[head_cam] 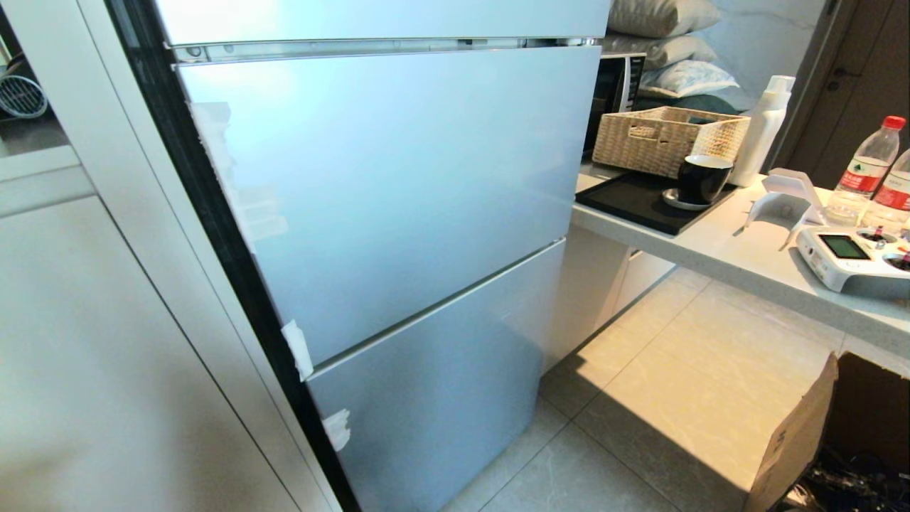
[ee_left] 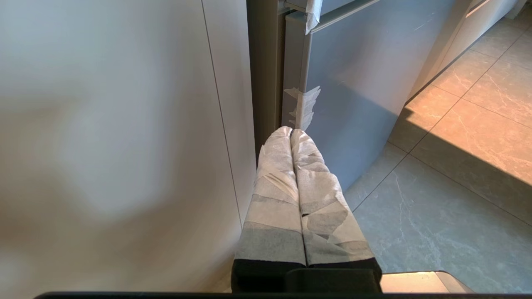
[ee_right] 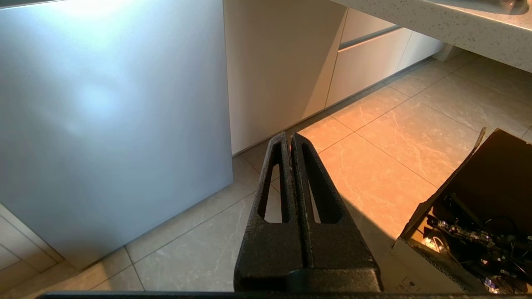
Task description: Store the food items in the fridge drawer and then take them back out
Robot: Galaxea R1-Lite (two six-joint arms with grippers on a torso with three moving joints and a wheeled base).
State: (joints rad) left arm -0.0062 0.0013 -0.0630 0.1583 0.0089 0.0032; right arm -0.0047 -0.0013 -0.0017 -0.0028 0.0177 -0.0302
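The fridge (head_cam: 398, 213) fills the head view from 9 o'clock to the centre, all its pale blue fronts shut: a large middle door (head_cam: 398, 192) above a lower drawer front (head_cam: 434, 384), with strips of whitish tape (head_cam: 297, 348) along their left edges. A pale cabinet panel (head_cam: 92, 341) stands against the fridge's left side. The 2 red fruits cannot be seen in any view. At 3 o'clock a light counter (head_cam: 739, 259) runs away to the right, above a tiled floor (head_cam: 675, 398) partly in sunlight. At 5 o'clock an open cardboard box (head_cam: 796, 441) sits on the floor. On the counter are a woven basket (head_cam: 668, 139), a black tray (head_cam: 636, 203) carrying a dark cup (head_cam: 702, 178), a white bottle (head_cam: 764, 131), 2 water bottles (head_cam: 869, 167) with red caps, and a white remote controller (head_cam: 853, 259). Neither arm appears in the head view. The left end effector (ee_left: 291, 133), its fingers wrapped in pale tape, is closed and empty, pointing at the taped lower-left edge of the fridge. The right end effector (ee_right: 289, 139), bare black, is closed with its fingers pressed together, holding nothing, pointing down at the floor beside the fridge's right corner.
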